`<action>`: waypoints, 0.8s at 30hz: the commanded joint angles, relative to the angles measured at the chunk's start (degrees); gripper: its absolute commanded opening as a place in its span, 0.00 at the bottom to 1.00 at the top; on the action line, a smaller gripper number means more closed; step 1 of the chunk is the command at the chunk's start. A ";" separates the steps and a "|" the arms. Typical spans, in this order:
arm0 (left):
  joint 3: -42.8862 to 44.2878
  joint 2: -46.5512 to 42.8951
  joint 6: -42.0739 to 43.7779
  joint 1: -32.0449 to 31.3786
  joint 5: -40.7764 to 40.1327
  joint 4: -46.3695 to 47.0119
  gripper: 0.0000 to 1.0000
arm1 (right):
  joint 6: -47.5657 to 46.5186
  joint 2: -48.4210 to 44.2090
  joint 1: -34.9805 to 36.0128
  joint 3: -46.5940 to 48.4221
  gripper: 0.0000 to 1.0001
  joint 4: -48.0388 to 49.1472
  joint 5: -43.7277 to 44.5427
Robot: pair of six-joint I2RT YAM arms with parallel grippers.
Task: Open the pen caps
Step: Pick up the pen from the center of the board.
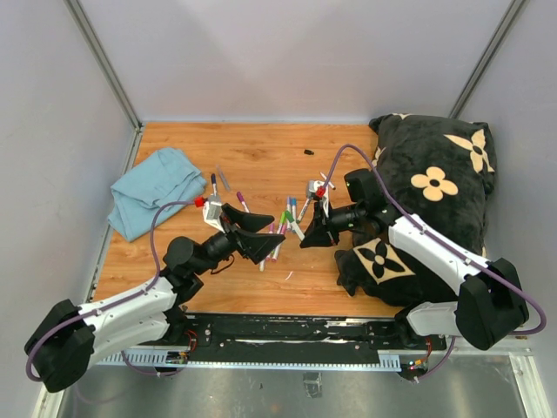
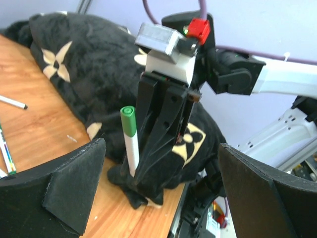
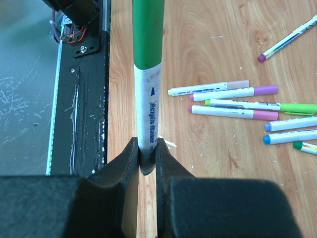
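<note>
The right fingers (image 3: 124, 168) pinched the white barrel of a marker (image 3: 147, 114) near its lower end. Its green cap (image 3: 147, 29) was on, at the end away from the grip. The left fingers (image 2: 74, 183) stood spread wide, facing the cap but not touching it. Other pens (image 3: 233, 91) lay scattered on the table (image 3: 198, 39). A black pillow (image 2: 89, 64) lay at the right and a blue cloth (image 1: 152, 187) at the far left.

A robot lab test cell: plain white walls (image 1: 287, 52), aluminium corner posts (image 1: 103, 65), wooden table (image 1: 270, 144), metal mounting rail (image 1: 287, 335)
</note>
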 commanded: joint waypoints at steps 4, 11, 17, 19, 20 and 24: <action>2.20 5.30 -3.95 2.86 7.73 3.24 0.99 | -2.63 0.03 -0.73 2.11 0.01 -2.15 -1.22; 2.64 10.02 -7.63 5.37 11.89 11.19 0.96 | -2.76 0.65 -0.73 2.26 0.01 -2.38 -2.00; 2.58 11.51 -7.63 5.82 12.21 13.74 0.95 | -2.81 0.62 -0.73 2.26 0.01 -2.60 -2.43; 2.60 11.57 -7.50 5.91 12.17 14.02 0.96 | -2.74 0.61 -0.73 2.30 0.01 -2.58 -2.68; 2.59 11.62 -7.45 5.97 12.17 14.12 0.96 | -2.80 0.62 -0.73 2.30 0.01 -2.56 -2.75; 2.51 12.19 -7.73 6.28 12.23 14.96 0.97 | -2.79 0.66 -0.73 2.30 0.01 -2.58 -3.20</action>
